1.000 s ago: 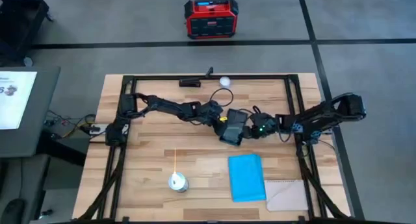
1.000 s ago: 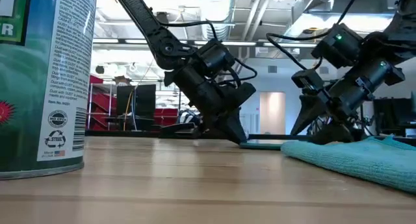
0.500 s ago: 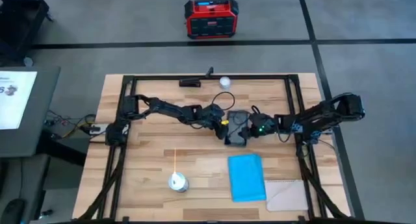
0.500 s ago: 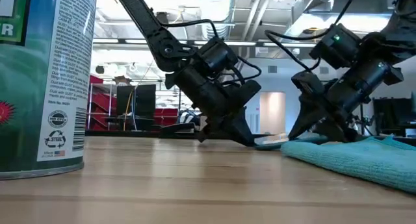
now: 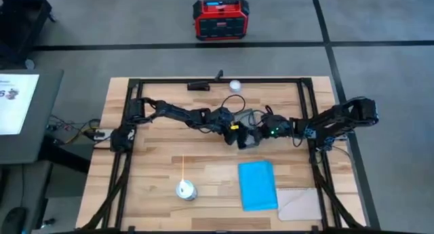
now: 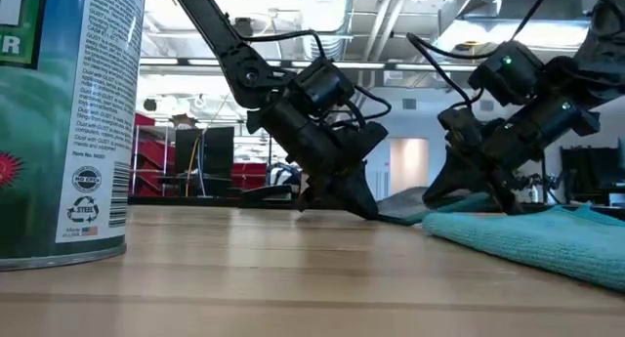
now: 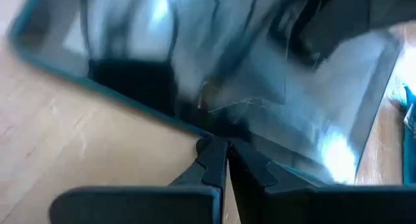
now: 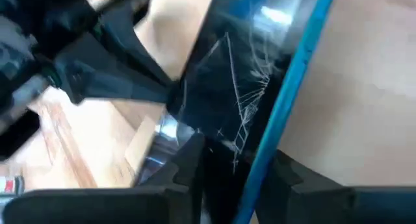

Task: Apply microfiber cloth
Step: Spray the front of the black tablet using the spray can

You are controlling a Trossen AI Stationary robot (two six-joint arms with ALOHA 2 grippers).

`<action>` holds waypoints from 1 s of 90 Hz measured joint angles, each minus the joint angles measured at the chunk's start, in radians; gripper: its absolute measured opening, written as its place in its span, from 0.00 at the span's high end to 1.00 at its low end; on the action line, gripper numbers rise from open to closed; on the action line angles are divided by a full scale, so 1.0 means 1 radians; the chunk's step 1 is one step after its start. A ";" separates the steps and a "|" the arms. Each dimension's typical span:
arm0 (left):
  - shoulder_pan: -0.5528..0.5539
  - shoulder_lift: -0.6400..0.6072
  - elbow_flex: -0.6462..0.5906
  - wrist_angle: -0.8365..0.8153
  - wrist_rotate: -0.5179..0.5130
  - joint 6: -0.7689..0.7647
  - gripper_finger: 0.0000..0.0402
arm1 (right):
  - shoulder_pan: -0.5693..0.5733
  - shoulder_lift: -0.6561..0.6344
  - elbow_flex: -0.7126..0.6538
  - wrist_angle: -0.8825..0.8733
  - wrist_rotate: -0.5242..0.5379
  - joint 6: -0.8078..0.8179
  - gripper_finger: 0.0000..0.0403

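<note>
Both grippers meet mid-desk, left gripper [image 5: 239,136] and right gripper [image 5: 258,134] each with fingers clamped on the dark tablet [image 6: 405,205]. The microfiber cloth [image 5: 258,185] lies flat nearby, beside a spray can [image 5: 185,189].

microfiber cloth [image 5: 258,185] | sky-blue rectangle | flat on table | untouched

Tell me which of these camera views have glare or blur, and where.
Left wrist view: the tablet is smeared and blurred, with white glare patches. Right wrist view: glare on its cracked glass. Low view: the can up close is soft; the microfiber cloth reads clearly.
</note>
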 joint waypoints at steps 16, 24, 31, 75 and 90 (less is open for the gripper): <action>0.010 -0.033 0.000 0.003 -0.013 0.058 1.00 | -0.007 0.007 0.028 0.082 -0.014 -0.023 0.96; 0.013 -0.044 0.000 -0.015 -0.018 0.083 1.00 | -0.006 0.007 0.056 0.061 -0.045 -0.054 0.97; 0.016 -0.046 -0.001 -0.022 -0.019 0.103 1.00 | -0.005 0.007 0.085 0.026 -0.066 -0.077 0.97; 0.029 -0.052 0.000 -0.065 -0.034 0.167 1.00 | -0.004 0.001 0.193 -0.235 -0.184 -0.049 0.97; 0.028 -0.053 0.002 -0.087 -0.017 0.187 1.00 | -0.004 -0.001 0.238 -0.383 -0.273 0.010 0.97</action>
